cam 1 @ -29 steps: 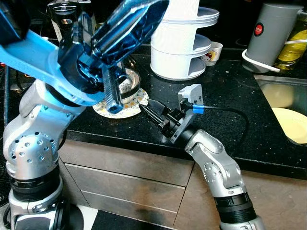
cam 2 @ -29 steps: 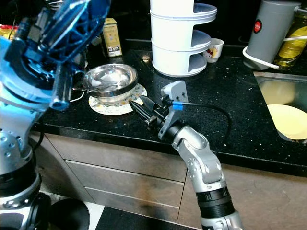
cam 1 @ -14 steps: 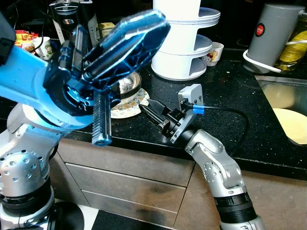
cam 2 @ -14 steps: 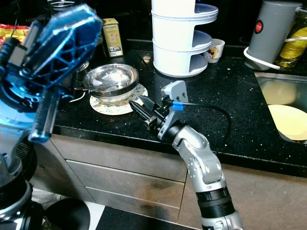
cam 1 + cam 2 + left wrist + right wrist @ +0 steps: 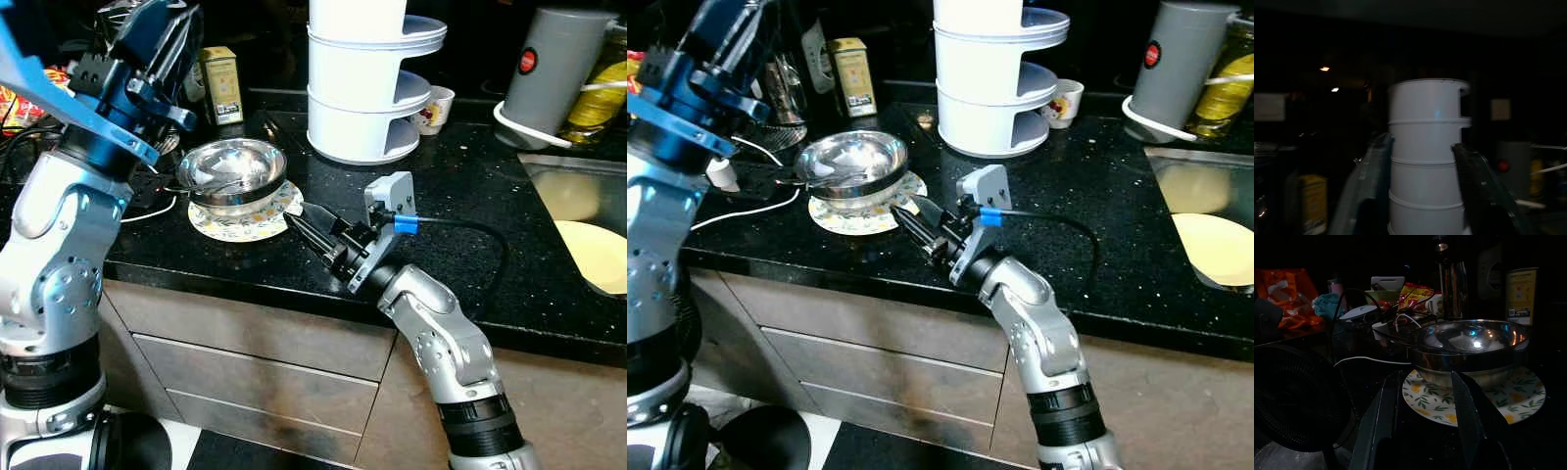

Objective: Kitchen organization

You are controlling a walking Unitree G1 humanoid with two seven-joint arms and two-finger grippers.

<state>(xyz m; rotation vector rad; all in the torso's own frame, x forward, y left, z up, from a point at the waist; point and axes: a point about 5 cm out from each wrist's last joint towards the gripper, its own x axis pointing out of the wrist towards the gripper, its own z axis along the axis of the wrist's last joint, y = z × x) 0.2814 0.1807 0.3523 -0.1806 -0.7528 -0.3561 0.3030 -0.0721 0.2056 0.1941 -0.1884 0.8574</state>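
Note:
A steel bowl (image 5: pixel 232 171) sits on a floral plate (image 5: pixel 257 217) near the front edge of the black counter (image 5: pixel 460 196). My right gripper (image 5: pixel 307 225) hovers low over the counter just right of the plate, fingers open and pointing at it. In the right wrist view the bowl (image 5: pixel 1469 340) and plate (image 5: pixel 1484 396) lie just beyond the open fingertips (image 5: pixel 1393 382), not touching. My left gripper (image 5: pixel 165 39) is raised at the far left above the counter, open and holding nothing; its wrist view looks toward the white tiered stand (image 5: pixel 1425 161).
The white tiered stand (image 5: pixel 367 88) is behind the bowl, with a small cup (image 5: pixel 436 106) beside it. A grey jug (image 5: pixel 558 69) and a sink (image 5: pixel 588 235) holding a yellow plate are at the right. A yellow box (image 5: pixel 220 83), cables and snack bags crowd the back left.
My left arm has swung away from the camera, back and to the left, uncovering the bowl and plate. The right arm and the bowl have not moved.

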